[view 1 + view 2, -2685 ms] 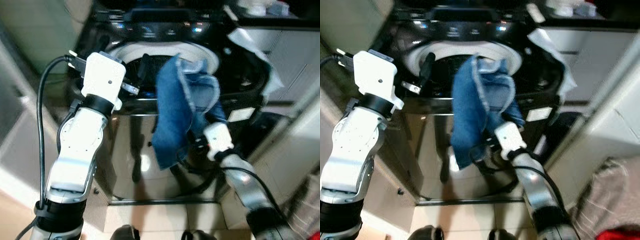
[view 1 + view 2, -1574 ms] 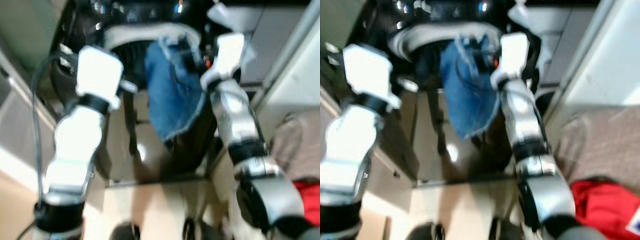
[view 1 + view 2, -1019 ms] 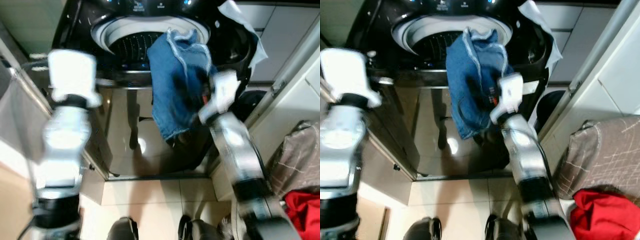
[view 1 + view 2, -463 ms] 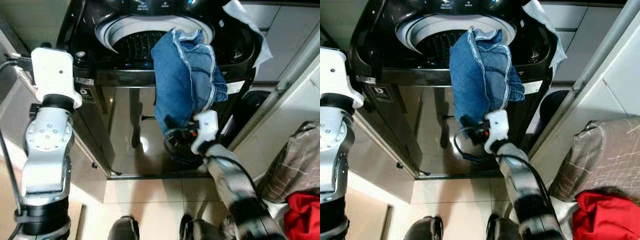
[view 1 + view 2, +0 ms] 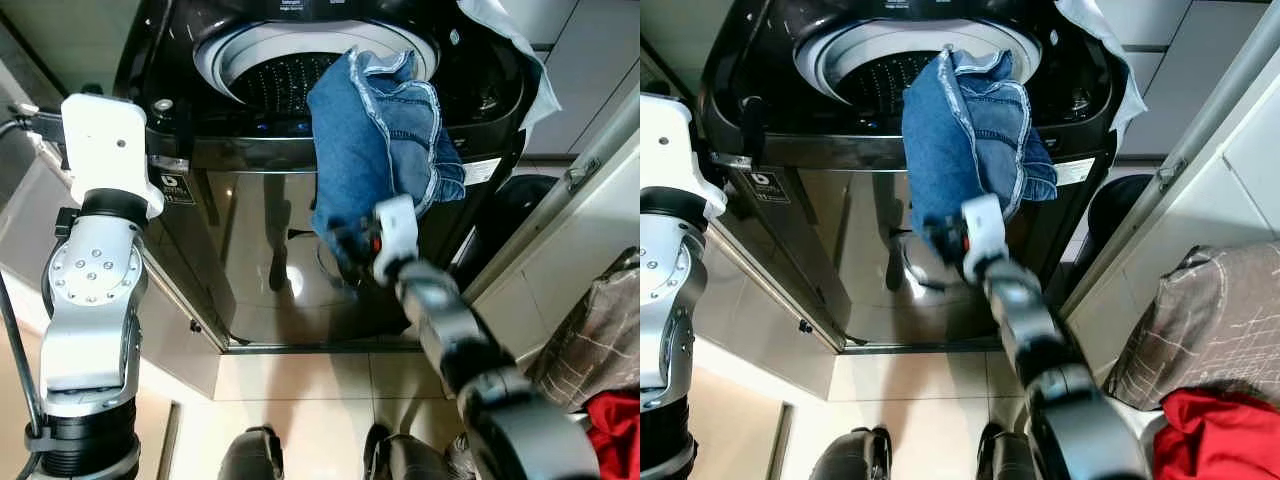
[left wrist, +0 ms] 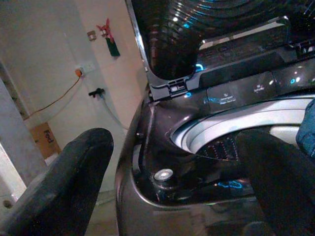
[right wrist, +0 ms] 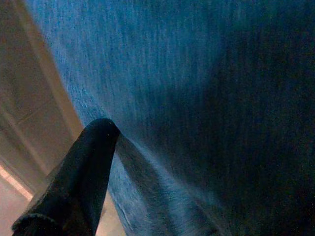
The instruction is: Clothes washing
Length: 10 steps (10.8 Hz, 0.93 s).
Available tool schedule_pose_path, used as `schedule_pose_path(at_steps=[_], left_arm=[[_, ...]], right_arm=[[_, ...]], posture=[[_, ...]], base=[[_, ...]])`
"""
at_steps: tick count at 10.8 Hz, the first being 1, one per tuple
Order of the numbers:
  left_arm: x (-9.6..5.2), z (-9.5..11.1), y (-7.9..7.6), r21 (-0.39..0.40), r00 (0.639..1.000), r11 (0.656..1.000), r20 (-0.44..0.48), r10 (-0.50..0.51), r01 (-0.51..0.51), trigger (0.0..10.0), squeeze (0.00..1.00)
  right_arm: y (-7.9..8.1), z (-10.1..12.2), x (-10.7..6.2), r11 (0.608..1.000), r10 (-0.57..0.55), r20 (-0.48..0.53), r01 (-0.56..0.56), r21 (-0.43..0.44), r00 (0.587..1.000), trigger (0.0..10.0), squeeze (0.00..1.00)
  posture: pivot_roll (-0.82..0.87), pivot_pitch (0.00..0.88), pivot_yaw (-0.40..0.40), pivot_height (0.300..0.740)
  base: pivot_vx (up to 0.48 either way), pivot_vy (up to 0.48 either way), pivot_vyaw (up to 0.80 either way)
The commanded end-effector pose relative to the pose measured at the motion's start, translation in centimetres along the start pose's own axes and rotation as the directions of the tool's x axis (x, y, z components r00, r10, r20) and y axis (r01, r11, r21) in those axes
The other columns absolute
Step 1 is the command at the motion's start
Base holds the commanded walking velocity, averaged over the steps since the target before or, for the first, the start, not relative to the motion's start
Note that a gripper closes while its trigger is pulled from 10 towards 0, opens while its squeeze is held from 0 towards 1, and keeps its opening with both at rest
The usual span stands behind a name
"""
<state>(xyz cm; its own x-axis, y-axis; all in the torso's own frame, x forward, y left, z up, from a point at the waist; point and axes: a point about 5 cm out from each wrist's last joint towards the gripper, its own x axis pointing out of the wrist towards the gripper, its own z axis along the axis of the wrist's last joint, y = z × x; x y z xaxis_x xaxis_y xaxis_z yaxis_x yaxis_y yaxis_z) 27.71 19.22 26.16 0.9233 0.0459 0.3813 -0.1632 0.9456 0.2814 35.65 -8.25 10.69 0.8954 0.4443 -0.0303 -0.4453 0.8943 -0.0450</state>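
Observation:
Blue jeans (image 5: 375, 150) hang over the front rim of the black top-loading washing machine (image 5: 250, 220). One end lies at the open drum (image 5: 280, 75) and the rest drapes down the front panel. My right gripper (image 5: 347, 240) is pressed against the lower hanging part of the jeans, and denim (image 7: 197, 98) covers most of the right wrist view. My left gripper (image 6: 172, 142) is held up at the machine's front left corner. It is open with nothing between its fingers, and the rim and drum show past them.
A white sheet (image 5: 510, 50) lies over the machine's back right corner. A dark bin (image 5: 505, 200) sits between the machine and a white cabinet (image 5: 600, 190). A brown checked bag (image 5: 1200, 320) and a red cloth (image 5: 1220, 440) lie at the right. Tiled floor (image 5: 300, 390) is below.
My right gripper has moved slightly down at the jeans' hanging end. The left arm has moved left and slightly down, and the camera has shifted slightly.

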Motion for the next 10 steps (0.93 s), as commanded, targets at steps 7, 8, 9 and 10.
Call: schedule_pose_path(at_steps=[7,8,9,10], left_arm=[[0.5,0.4,-1.0,-0.041,0.999,0.999,0.033,0.006,-0.005,10.0,0.0],[0.7,0.4,-1.1,-0.047,0.999,0.999,0.04,0.013,-0.011,10.0,0.0],[0.9,0.4,-1.2,-0.052,0.999,0.998,0.047,0.02,-0.017,10.0,0.0],[1.0,0.4,-1.3,-0.057,0.998,0.998,0.055,0.032,-0.029,10.0,0.0]], right_arm=[[-0.7,9.0,3.3,0.994,0.004,0.285,0.029,-0.11,0.959,10.0,0.0],[-0.7,11.9,3.9,0.99,0.035,0.355,0.018,-0.143,0.934,10.0,0.0],[-0.7,13.6,4.2,0.988,0.051,0.385,0.01,-0.156,0.921,10.0,0.0],[-0.9,16.2,4.7,0.983,0.068,0.41,0.011,-0.186,0.909,10.0,0.0]], posture=[[0.15,0.16,-0.001,0.74],[0.14,0.146,-0.011,0.74],[0.14,0.132,-0.022,0.74],[0.15,0.116,-0.036,0.74]], base=[[0.0,0.0,0.0],[0.0,0.0,0.0],[0.0,0.0,0.0],[0.0,0.0,0.0]])
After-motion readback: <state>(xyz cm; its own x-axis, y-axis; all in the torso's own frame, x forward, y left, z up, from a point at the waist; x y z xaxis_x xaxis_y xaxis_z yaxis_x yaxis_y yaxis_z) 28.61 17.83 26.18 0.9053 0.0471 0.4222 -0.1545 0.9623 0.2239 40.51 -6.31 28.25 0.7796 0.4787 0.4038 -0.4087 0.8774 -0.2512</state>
